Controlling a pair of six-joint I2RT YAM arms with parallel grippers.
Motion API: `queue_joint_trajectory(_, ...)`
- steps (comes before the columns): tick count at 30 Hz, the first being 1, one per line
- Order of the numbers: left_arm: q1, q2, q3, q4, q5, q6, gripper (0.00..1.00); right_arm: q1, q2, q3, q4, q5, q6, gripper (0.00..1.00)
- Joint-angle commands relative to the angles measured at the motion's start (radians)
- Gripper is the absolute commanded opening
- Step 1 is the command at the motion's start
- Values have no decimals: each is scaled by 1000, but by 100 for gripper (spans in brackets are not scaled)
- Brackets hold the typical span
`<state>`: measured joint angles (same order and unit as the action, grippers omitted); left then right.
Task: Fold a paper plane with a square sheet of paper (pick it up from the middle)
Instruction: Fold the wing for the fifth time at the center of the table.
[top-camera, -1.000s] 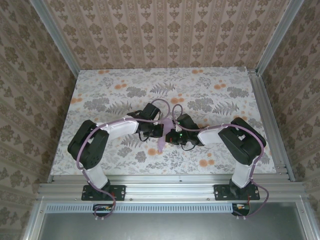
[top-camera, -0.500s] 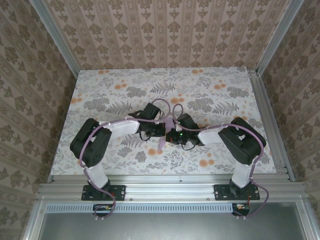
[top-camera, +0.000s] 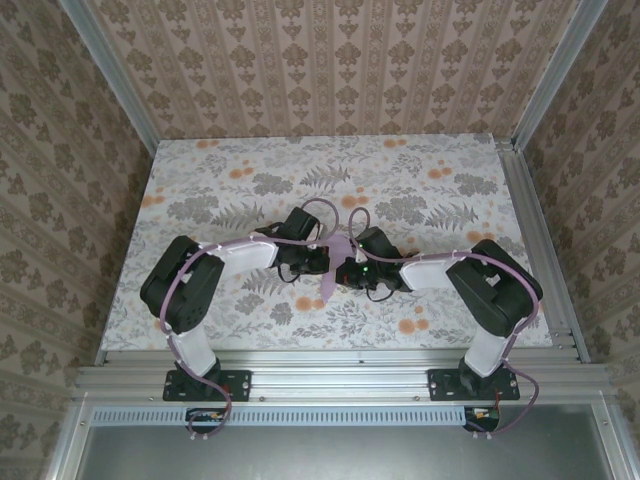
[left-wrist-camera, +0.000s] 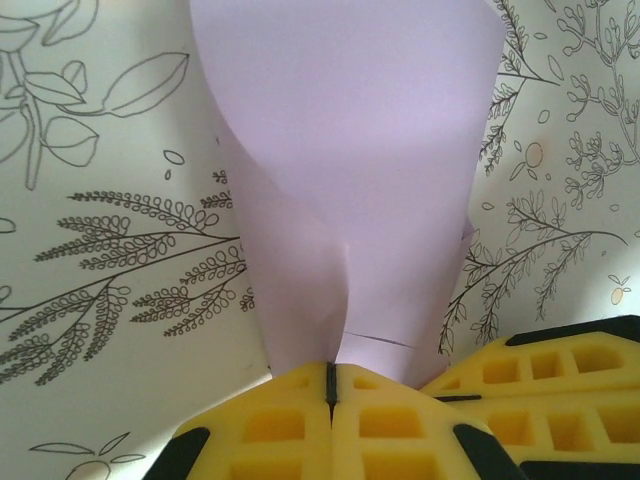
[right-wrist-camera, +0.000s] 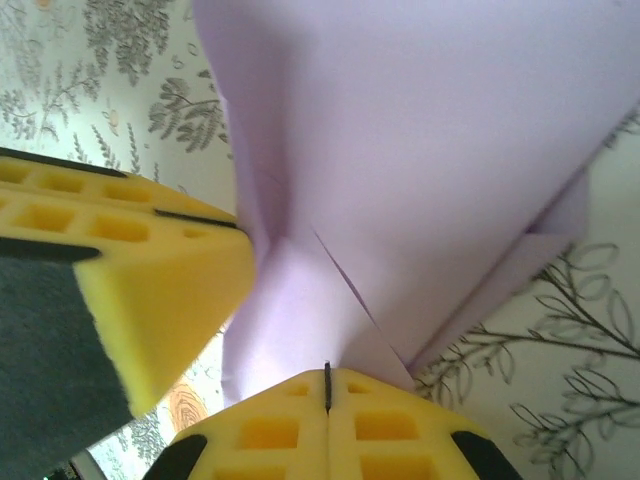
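The lavender sheet of paper (top-camera: 336, 264) is folded into layers with creases and hangs above the floral tablecloth (top-camera: 240, 190) at mid-table, between both grippers. My left gripper (top-camera: 324, 262) is shut on its lower edge; in the left wrist view the paper (left-wrist-camera: 360, 150) rises from the closed yellow pads (left-wrist-camera: 270, 425) of the left gripper (left-wrist-camera: 330, 372). My right gripper (top-camera: 346, 272) is shut on the same paper (right-wrist-camera: 420, 130), its tips (right-wrist-camera: 327, 378) pinching a folded layer. The two grippers sit close side by side. Whether the paper forms a paper plane I cannot tell.
The other gripper's yellow fingers show in each wrist view: the right one's fingers (left-wrist-camera: 560, 370), the left one's fingers (right-wrist-camera: 130, 280). Aluminium rails (top-camera: 540, 240) and patterned walls (top-camera: 340, 60) border the table. Both arm bases (top-camera: 200, 380) stand at the near edge.
The paper still hangs down towards the near edge between the grippers. The right arm's elbow has shifted right. Both grippers stay shut.
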<state>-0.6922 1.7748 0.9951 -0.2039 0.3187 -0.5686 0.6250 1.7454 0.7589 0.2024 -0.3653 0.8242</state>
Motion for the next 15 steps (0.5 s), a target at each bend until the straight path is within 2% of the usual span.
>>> queue_joint_trajectory(1,7,19,-10,-5,5,6,4,-4,-51,-6,-93,53,-32,11)
queue_joint_trajectory(15,7,19,2,7,24,-7,4,-10,23,16,-27,9,-19,12)
